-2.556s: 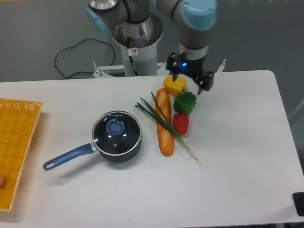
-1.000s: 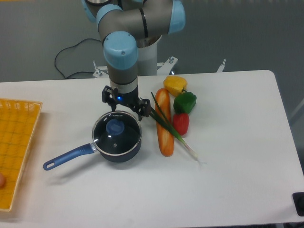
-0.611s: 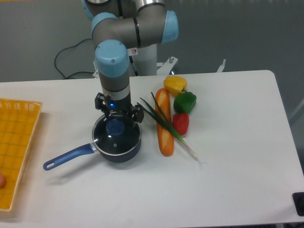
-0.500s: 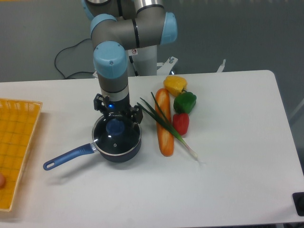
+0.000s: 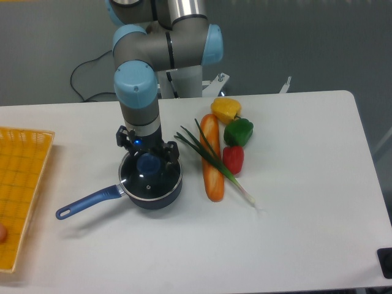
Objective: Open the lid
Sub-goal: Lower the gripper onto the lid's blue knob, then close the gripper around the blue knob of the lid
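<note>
Lid [image 5: 150, 176]: round clear glass, thin metal rim, blue knob [image 5: 147, 163] at centre, glare spots on the glass. Sits flat and closed on dark blue saucepan [image 5: 160, 197], left of centre on white worktop [image 5: 294, 214]; pan's long blue handle [image 5: 86, 203] points to lower left.

Gripper [image 5: 146, 154] directly over the lid's back half, wrist vertical, small blue light on its body. Fingers [image 5: 172, 151] spread apart, one dark tip at left of the knob, one at right, knob lying between them. Tips level with the knob or just above the glass; cannot tell whether touching. Nothing clamped.

Right of the pan, just beside it: long orange baguette [image 5: 211, 160] with a green onion [image 5: 211, 160] laid diagonally across it. Further right, in a row: yellow pepper [image 5: 225, 109], green pepper [image 5: 238, 131], red pepper [image 5: 233, 159], touching or nearly so. Yellow basket [image 5: 21, 184] at far left edge of worktop.
</note>
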`<state>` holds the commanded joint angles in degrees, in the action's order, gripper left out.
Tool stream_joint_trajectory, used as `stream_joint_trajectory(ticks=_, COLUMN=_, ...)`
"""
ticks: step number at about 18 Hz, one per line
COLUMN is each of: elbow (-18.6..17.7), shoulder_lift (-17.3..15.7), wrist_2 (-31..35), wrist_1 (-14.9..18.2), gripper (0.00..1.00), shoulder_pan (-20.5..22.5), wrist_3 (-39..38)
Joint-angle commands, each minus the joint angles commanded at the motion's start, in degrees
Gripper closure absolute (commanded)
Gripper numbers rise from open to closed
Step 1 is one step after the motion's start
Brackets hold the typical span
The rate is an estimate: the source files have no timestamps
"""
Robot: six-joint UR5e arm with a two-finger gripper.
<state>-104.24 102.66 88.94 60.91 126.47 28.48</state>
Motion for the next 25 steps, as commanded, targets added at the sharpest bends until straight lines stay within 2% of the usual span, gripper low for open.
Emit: stream_joint_trajectory(ticks=25, elbow=0.2, shoulder_lift=2.0, wrist_2=1.8, wrist_1=-0.4, gripper=0.01, shoulder_pan=-0.8, wrist_3=0.0)
